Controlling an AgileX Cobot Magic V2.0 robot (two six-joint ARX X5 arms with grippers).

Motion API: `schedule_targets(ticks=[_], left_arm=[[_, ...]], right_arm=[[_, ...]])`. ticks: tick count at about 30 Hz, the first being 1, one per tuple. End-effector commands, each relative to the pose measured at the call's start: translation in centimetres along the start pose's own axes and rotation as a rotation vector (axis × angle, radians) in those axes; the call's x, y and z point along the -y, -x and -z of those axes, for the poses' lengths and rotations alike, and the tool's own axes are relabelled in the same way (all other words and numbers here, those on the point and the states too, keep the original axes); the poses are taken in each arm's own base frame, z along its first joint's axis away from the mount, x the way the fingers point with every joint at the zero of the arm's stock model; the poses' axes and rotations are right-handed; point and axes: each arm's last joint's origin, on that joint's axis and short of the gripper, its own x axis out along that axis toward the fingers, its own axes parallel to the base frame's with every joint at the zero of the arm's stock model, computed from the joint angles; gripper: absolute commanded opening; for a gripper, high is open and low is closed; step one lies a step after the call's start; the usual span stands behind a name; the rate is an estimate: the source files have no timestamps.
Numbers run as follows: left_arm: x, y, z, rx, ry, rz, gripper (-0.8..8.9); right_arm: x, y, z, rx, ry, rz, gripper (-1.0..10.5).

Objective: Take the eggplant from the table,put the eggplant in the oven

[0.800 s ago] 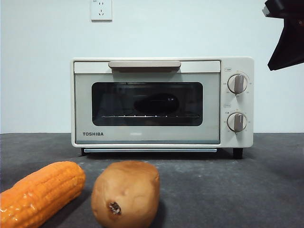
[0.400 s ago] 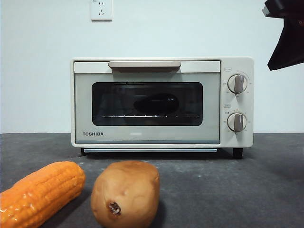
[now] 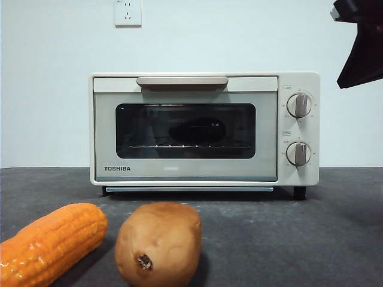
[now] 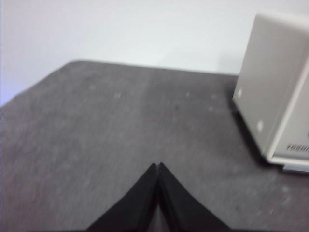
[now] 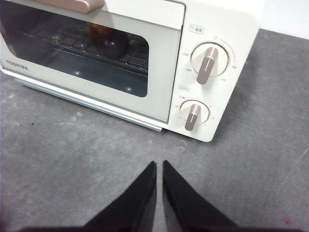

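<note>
Both grippers were empty. Right gripper [image 5: 159, 166] hung above the table [image 5: 72, 159] in front of the oven's knob end, its two black jaws drawn together to a thin slit and holding nothing; in the front view it showed only as a dark tip at about 1 o'clock, high in the corner [image 3: 359, 42]. Left gripper [image 4: 158, 166] had its jaws pressed tip to tip, also empty, poised over bare table off the oven's side wall [image 4: 275, 92].

That idle, raised posture fitted the state of the goods. The eggplant [image 3: 196, 130] lay inside the oven [image 3: 203, 128], a dark oval seen through the glass window, resting on the wire rack [image 3: 179, 145] near the middle; the right wrist view showed it too [image 5: 108, 43], behind the glass toward 11 o'clock from that gripper. The door sat flush with its bar handle [image 3: 182, 81] up, so the oven looked shut.

Corn cob [image 3: 51, 242] and potato [image 3: 158, 242] lay on the table nearest the front camera, at 7 and 6 o'clock from the oven, just beside each other and well apart from either gripper.

Judging from this, the task appeared finished, with the arms held clear so that nothing crowded the door.
</note>
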Motion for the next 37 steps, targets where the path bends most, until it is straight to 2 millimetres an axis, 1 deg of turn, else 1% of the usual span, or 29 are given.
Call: schedule_targets(ticks=[1, 5, 19, 22, 25, 28, 33, 36, 37], left_arm=[[-0.1, -0.2, 0.5, -0.009, -0.016, -0.008, 0.04], [-0.1, -0.2, 0.8, -0.016, -0.017, -0.008, 0.04], [-0.1, -0.2, 0.7, -0.012, -0.017, -0.007, 0.04], [-0.1, -0.2, 0.7, -0.012, -0.017, -0.007, 0.04], [-0.1, -0.2, 0.7, -0.012, -0.017, -0.007, 0.04], [-0.1, -0.2, 0.7, -0.012, -0.017, -0.007, 0.04], [-0.1, -0.2, 0.7, -0.012, -0.017, -0.007, 0.04], [-0.1, -0.2, 0.7, -0.012, -0.017, -0.007, 0.04], [-0.1, -0.2, 0.7, -0.012, -0.017, -0.007, 0.04]], right_arm=[[-0.1, 0.1, -0.3, 0.014, -0.017, -0.005, 0.1], [-0.1, 0.1, -0.3, 0.014, -0.017, -0.005, 0.1], [-0.1, 0.1, -0.3, 0.015, -0.017, -0.005, 0.1], [0.3, 0.8, -0.5, 0.046, -0.002, -0.002, 0.1], [1.3, 2.2, -0.9, 0.112, 0.048, 0.025, 0.1], [2.8, 3.6, -1.4, 0.197, 0.062, 0.11, 0.1], [6.0, 5.7, -1.8, 0.323, -0.04, 0.354, 0.1], [7.4, 6.6, -1.4, 0.362, -0.092, 0.485, 0.1], [7.7, 6.8, -1.3, 0.369, -0.097, 0.504, 0.1]])
